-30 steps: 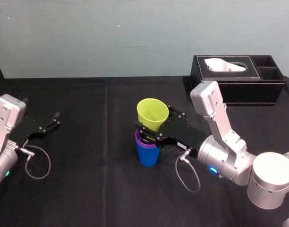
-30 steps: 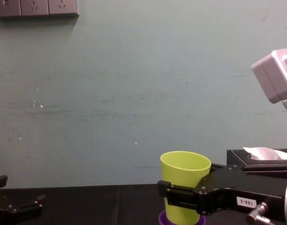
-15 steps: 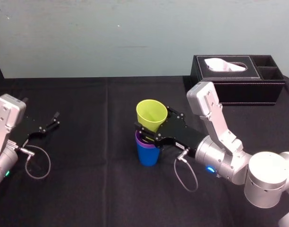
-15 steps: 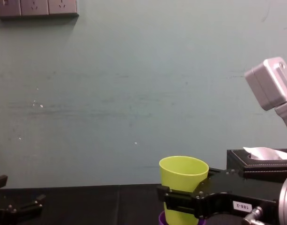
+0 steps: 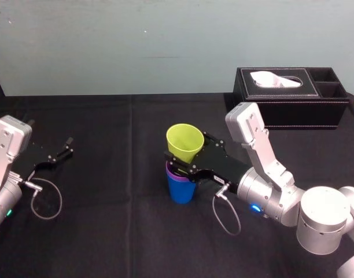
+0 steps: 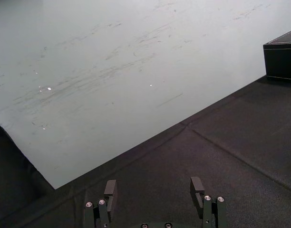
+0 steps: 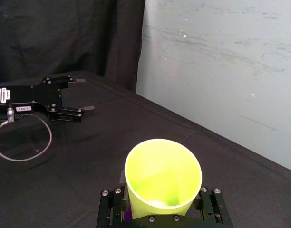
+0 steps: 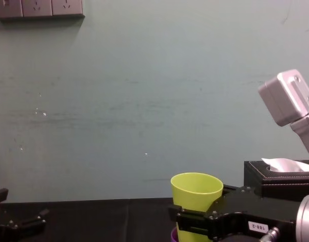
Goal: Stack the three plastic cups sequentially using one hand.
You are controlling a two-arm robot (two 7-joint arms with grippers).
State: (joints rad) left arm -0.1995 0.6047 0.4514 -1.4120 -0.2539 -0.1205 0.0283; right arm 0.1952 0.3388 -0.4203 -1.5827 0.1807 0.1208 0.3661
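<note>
Over the purple cup (image 5: 172,171) and blue cup (image 5: 180,190), right gripper (image 5: 187,146) clasps the probably light, slick yellow-green cup (image 5: 184,138) mid-wall; left gripper (image 5: 64,148) sits open far left

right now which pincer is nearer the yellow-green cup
Right. The right pincer is closed around the yellow-green cup at mid-table; the left pincer is open above the black cloth, far to the cup's left.
</note>
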